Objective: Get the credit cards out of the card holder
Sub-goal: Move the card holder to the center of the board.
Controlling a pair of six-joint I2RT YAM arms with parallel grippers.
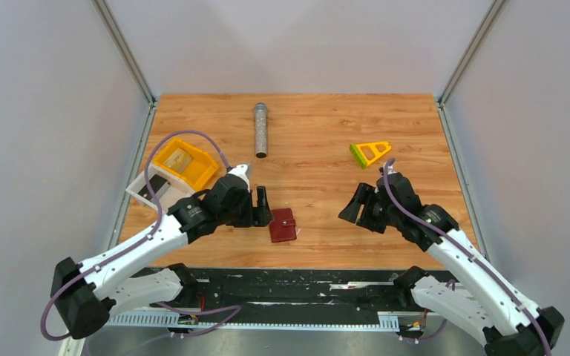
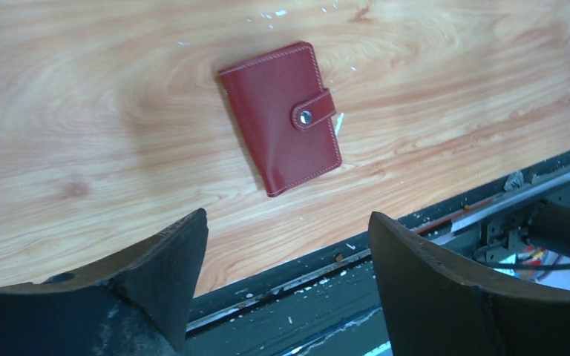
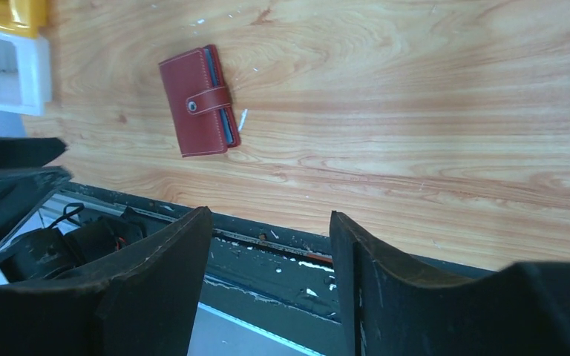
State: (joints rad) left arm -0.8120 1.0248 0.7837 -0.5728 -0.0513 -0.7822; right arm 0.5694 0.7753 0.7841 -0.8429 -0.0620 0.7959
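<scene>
The dark-red card holder [image 1: 283,225] lies flat and snapped closed near the table's front edge, also seen in the left wrist view [image 2: 280,119] and the right wrist view [image 3: 197,101]. My left gripper [image 1: 264,209] hovers just left of it, open and empty [image 2: 286,219]. My right gripper [image 1: 352,204] hangs well to the holder's right, jaws apart with nothing between them [image 3: 269,215]. A tan-gold credit card [image 1: 180,159] lies in the yellow tray. A dark grey credit card [image 1: 151,187] lies in the white tray.
The yellow tray [image 1: 165,157] and the white tray [image 1: 137,191] sit at the left edge. A metal cylinder [image 1: 260,130] lies at the back centre. A yellow-green triangular piece [image 1: 369,153] is at the back right. A black rail [image 1: 297,285] runs along the near edge.
</scene>
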